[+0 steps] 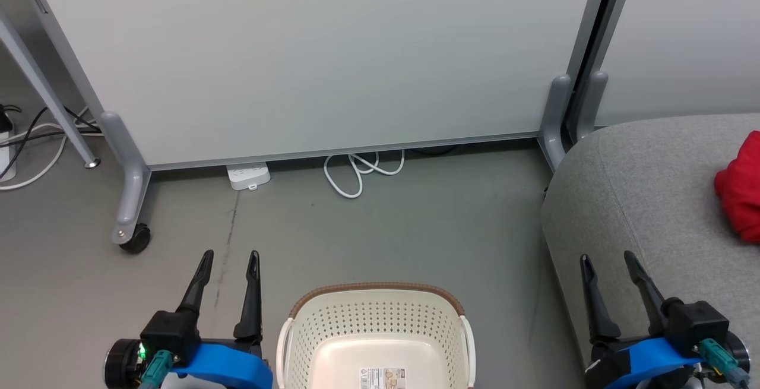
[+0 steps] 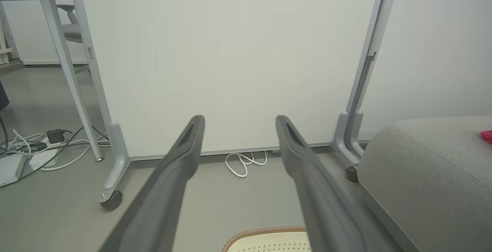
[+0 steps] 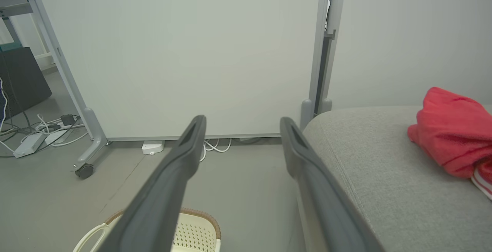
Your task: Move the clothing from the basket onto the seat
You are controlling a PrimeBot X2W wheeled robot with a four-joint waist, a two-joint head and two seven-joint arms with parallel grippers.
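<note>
The red clothing [image 1: 742, 193] lies bunched on the grey seat [image 1: 641, 199], off to the robot's right. The basket [image 1: 377, 289] stands on the floor [image 1: 415, 228] between the arms, its cream bottom bare. The left gripper [image 1: 230, 256] and right gripper [image 1: 607, 257] both hang with fingers spread, holding nothing.

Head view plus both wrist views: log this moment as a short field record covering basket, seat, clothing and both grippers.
basket: cream-white perforated plastic basket with brown woven-look rim, standing on the grey floor
basket contents: no clothing in the part that shows; paper label on its bottom
seat: light grey fabric-upholstered sofa seat, to the basket's right
clothing: bright red soft fabric clothing with white striped trim, bunched on the seat
left gripper: open, fingers empty
right gripper: open, empty
</note>
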